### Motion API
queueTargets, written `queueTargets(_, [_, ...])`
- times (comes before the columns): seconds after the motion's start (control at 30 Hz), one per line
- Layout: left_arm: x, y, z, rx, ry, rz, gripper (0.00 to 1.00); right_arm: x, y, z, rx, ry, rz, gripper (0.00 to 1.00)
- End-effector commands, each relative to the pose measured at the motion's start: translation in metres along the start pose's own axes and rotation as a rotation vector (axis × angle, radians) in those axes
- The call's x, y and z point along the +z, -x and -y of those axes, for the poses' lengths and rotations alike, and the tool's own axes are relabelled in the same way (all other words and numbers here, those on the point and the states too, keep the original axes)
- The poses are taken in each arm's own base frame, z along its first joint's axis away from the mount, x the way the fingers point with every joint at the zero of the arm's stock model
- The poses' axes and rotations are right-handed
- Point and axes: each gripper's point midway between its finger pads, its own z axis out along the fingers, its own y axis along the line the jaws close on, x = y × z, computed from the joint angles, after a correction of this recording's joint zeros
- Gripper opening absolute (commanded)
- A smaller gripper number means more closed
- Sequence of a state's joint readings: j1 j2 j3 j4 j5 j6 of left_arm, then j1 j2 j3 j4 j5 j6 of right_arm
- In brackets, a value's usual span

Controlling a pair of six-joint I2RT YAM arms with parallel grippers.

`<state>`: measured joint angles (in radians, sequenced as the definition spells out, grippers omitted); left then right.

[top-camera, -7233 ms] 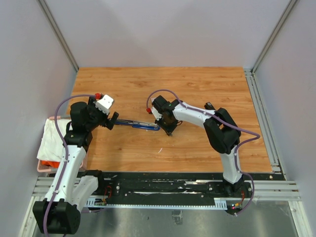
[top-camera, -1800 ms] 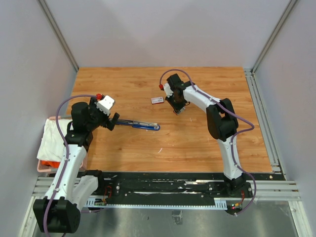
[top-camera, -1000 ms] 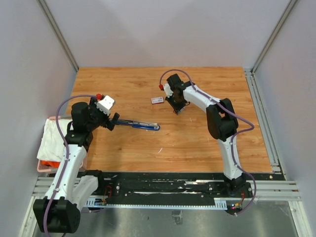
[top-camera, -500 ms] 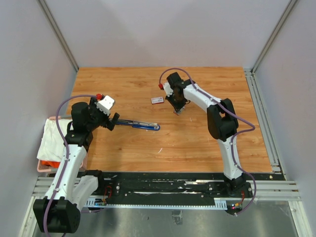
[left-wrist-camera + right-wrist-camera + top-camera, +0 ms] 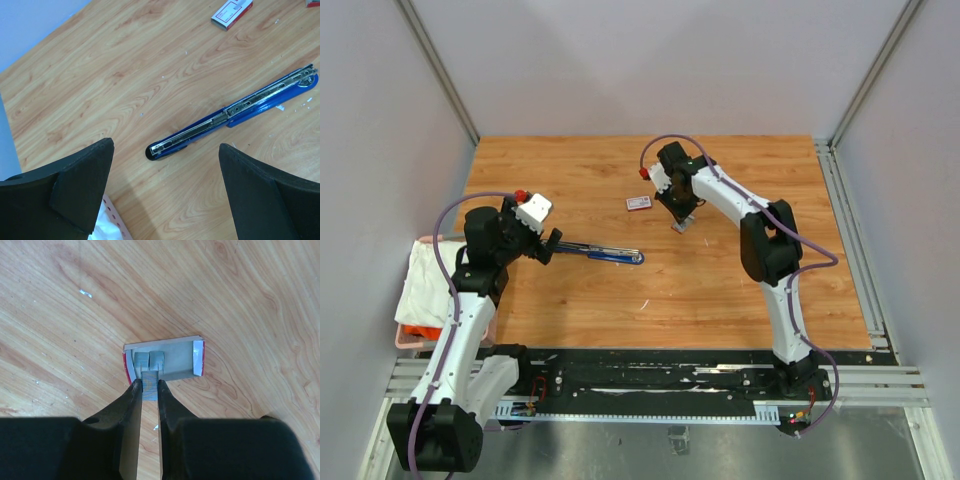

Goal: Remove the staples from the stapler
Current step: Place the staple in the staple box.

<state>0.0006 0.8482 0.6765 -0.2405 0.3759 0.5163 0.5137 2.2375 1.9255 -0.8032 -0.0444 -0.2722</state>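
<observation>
Overhead, a wooden table (image 5: 720,290) with two robot arms. In the right wrist view, the right gripper (image 5: 149,386) sits at frame centre, its fingers nearly together and clamped on a short grey strip of staples (image 5: 150,377). The strip's upper end meets the near rim of a small open cardboard tray (image 5: 179,360) with red-and-white ends. Two similar grey strips (image 5: 150,360) already lie inside the tray. Whether the held strip touches the tray cannot be told.

The strip looks very light, stiff but brittle, and likely to snap into pieces if squeezed hard or bent. Its smooth metal would slip easily. Pinching its two long flat sides near the middle, as here, seems the safest hold.

At left of the overhead frame, the left gripper (image 5: 548,246) is spread wide, holding nothing, hovering at the end of the blue stapler (image 5: 235,107). The stapler lies opened flat with its metal channel showing. A closed red-and-white box (image 5: 639,203) lies above centre.
</observation>
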Motion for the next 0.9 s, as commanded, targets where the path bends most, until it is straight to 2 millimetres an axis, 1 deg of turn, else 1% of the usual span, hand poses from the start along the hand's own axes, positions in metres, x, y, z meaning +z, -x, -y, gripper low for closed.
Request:
queueTargets(0.0, [0.002, 0.0, -0.002, 0.012, 0.002, 0.011, 0.98, 0.005, -0.014, 0.002, -0.032, 0.021, -0.065, 0.16])
queueTargets(0.17, [0.002, 0.0, -0.002, 0.013, 0.003, 0.011, 0.98, 0.013, -0.019, -0.004, -0.047, 0.033, -0.089, 0.16])
queueTargets(0.43, [0.002, -0.001, -0.002, 0.012, 0.002, 0.009, 0.98, 0.019, -0.018, -0.004, -0.064, 0.018, -0.101, 0.16])
queueTargets(0.57, [0.002, 0.0, -0.002, 0.014, 0.003, 0.01, 0.98, 0.016, -0.014, -0.003, -0.067, 0.015, -0.096, 0.16])
queueTargets(0.77, [0.003, -0.002, -0.002, 0.013, 0.001, 0.007, 0.98, 0.007, -0.006, -0.001, -0.08, -0.003, -0.078, 0.17])
queueTargets(0.87, [0.003, -0.002, -0.001, 0.012, -0.002, 0.008, 0.98, 0.005, -0.004, 0.001, -0.085, -0.013, -0.075, 0.16])
